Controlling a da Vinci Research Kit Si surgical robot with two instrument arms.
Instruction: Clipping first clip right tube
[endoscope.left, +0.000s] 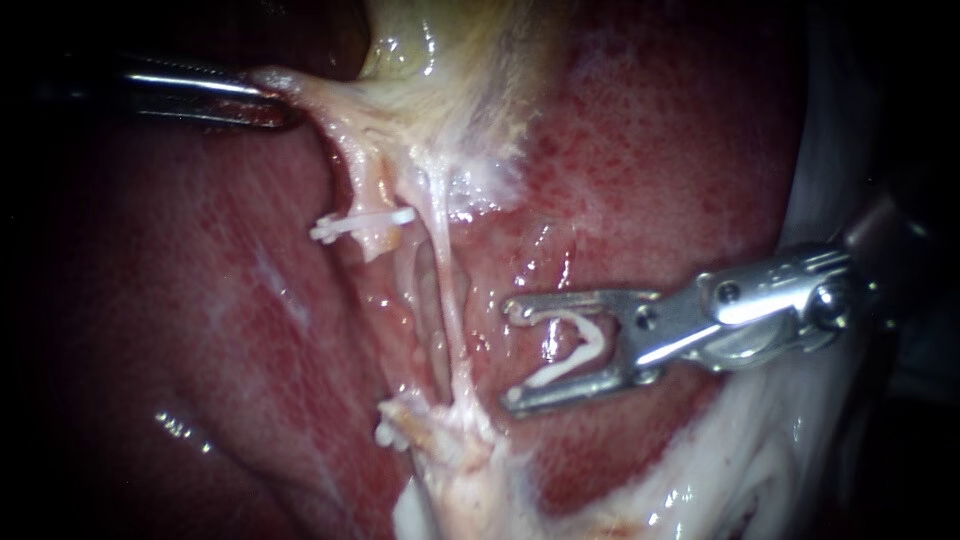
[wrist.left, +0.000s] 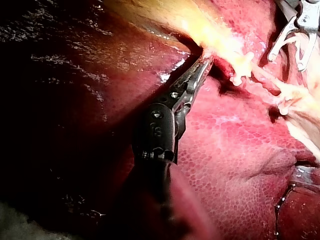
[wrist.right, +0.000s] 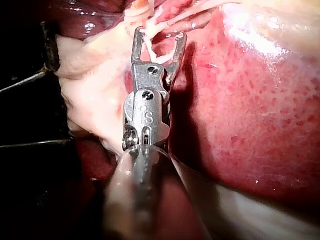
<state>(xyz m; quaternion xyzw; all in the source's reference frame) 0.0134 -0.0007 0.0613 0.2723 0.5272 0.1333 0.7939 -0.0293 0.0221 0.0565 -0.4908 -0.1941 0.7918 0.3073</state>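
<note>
The right instrument (endoscope.left: 512, 355), spread wide, carries a white clip (endoscope.left: 575, 350) touching both its tips. It sits just beside the thin right tube (endoscope.left: 447, 280), not around it. The left instrument (endoscope.left: 272, 95) is clamped on the gallbladder (endoscope.left: 440, 70).

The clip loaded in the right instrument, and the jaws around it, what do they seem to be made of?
The loaded clip looks like white plastic: opaque, matt, smoothly curved, though that is a guess. The right instrument looks like polished metal: silvery jaws with bright highlights and a pinned hinge, holding the clip's two legs.
</note>
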